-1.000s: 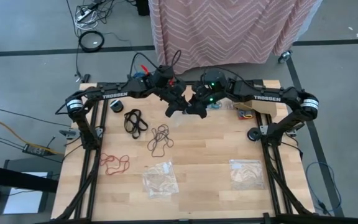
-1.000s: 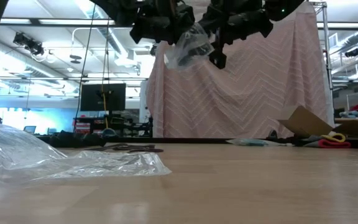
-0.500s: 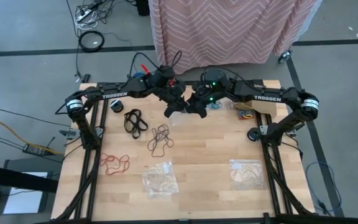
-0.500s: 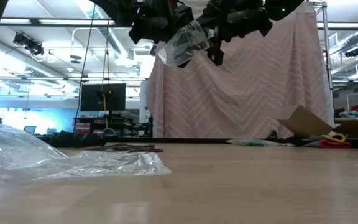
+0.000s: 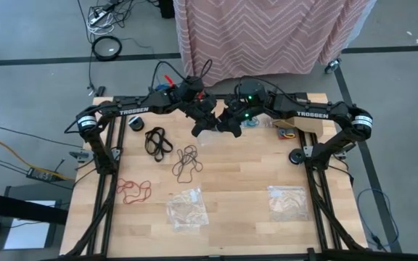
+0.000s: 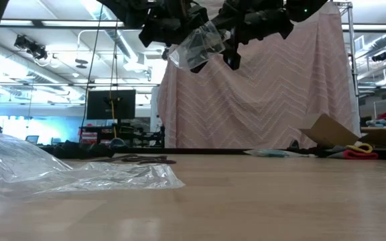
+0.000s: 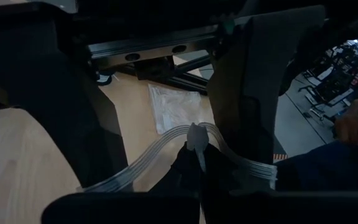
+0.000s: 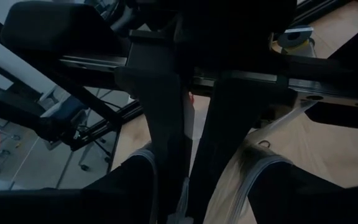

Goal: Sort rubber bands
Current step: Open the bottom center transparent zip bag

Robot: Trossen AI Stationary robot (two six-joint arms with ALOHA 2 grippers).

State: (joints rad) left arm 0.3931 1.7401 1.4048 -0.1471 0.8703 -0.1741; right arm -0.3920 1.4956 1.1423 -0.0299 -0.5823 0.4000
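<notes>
Both arms are raised over the table's far middle with a clear plastic bag (image 6: 194,48) between them. My left gripper (image 5: 203,123) is shut on the bag's zip rim. My right gripper (image 5: 227,125) faces it, fingers spread apart at the same rim. On the table lie clusters of rubber bands: black (image 5: 157,140), dark brown (image 5: 186,161) and red (image 5: 133,190), with a teal-blue bit (image 5: 251,123) under the right arm. None of them is touched. My left gripper pinches the bag's ribbed zip rim (image 7: 194,142) between its two fingers, coming nearly level from the table's left. The bag hangs tilted, clear of the table. My right gripper's spread fingers (image 7: 257,124) stand at the bag's mouth from the table's right. The rim (image 8: 253,163) bends round both of them. Whether they are inside the mouth I cannot tell.
Two more clear bags (image 5: 187,209) (image 5: 287,201) lie flat near the front edge; one fills the low view's left (image 6: 79,175). A cardboard box (image 5: 296,129) with coloured bits stands at the far right. Bare wood lies in the middle and right.
The held bag hung lower below the grippers a second ago. Its loose lower part has since swung up and toward the table's left, and it now sits tilted high between the two grippers. Both arms have kept their places.
</notes>
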